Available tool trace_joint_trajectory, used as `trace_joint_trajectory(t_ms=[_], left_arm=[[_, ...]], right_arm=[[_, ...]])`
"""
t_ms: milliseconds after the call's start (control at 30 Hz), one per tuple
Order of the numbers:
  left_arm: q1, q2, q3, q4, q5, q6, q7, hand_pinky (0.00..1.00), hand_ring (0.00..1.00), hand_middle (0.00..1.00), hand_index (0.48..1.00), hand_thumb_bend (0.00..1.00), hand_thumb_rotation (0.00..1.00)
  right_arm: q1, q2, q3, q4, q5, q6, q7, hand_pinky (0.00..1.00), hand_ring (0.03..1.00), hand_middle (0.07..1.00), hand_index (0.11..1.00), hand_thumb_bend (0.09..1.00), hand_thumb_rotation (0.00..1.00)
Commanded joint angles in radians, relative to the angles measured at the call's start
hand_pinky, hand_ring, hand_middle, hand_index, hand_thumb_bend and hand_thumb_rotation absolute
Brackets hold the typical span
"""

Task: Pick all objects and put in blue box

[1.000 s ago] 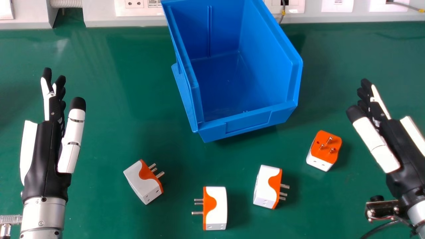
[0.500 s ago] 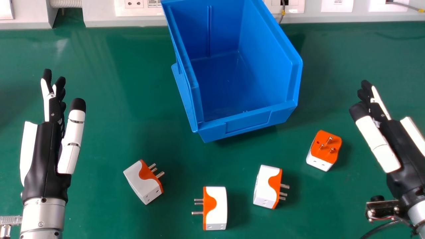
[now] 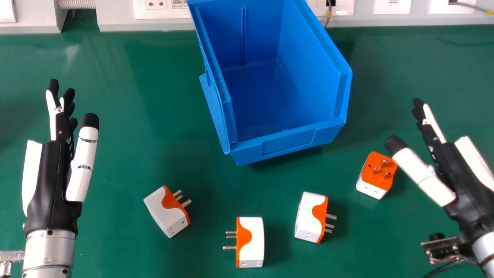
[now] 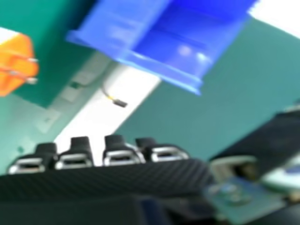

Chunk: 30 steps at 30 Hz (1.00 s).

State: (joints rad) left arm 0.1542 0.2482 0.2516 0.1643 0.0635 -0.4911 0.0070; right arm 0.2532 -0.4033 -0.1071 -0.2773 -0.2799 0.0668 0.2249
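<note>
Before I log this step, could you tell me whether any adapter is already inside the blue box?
No, the blue box stands empty, its bare floor visible in the head view.

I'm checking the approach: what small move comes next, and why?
Probably shift the empty right hand slightly left, bringing its open fingers over the orange and white plug adapter with upward pins: the thumb reaches only its edge in the head view.
</note>
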Motion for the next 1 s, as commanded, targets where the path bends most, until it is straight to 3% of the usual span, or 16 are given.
trace_joint_trajectory(t_ms=[0, 233, 700, 967], left_arm=[[0.001, 0.007, 0.001, -0.026, 0.004, -0.009, 0.003, 0.98, 1.00, 1.00, 0.997, 0.44, 1.00], [-0.008, 0.009, 0.001, -0.015, -0.003, -0.011, -0.001, 0.98, 1.00, 1.00, 0.998, 0.43, 1.00], [-0.023, 0.011, -0.001, -0.014, 0.006, 0.014, 0.004, 0.98, 1.00, 1.00, 0.997, 0.42, 1.00], [-0.037, 0.019, 0.002, 0.006, 0.007, 0.010, 0.001, 0.99, 1.00, 1.00, 0.998, 0.41, 1.00]], right_arm=[[0.001, -0.044, 0.008, -0.049, -0.027, 0.026, 0.031, 1.00, 1.000, 1.000, 1.000, 0.613, 0.59], [-0.013, -0.053, 0.057, -0.063, -0.097, 0.085, 0.047, 0.98, 1.000, 1.000, 1.000, 0.655, 0.55], [-0.071, -0.069, 0.140, 0.030, -0.232, 0.087, 0.017, 1.00, 1.000, 1.000, 1.000, 0.727, 0.59], [-0.142, -0.080, 0.194, 0.115, -0.343, 0.127, -0.007, 1.00, 1.000, 1.000, 1.000, 0.721, 0.57]])
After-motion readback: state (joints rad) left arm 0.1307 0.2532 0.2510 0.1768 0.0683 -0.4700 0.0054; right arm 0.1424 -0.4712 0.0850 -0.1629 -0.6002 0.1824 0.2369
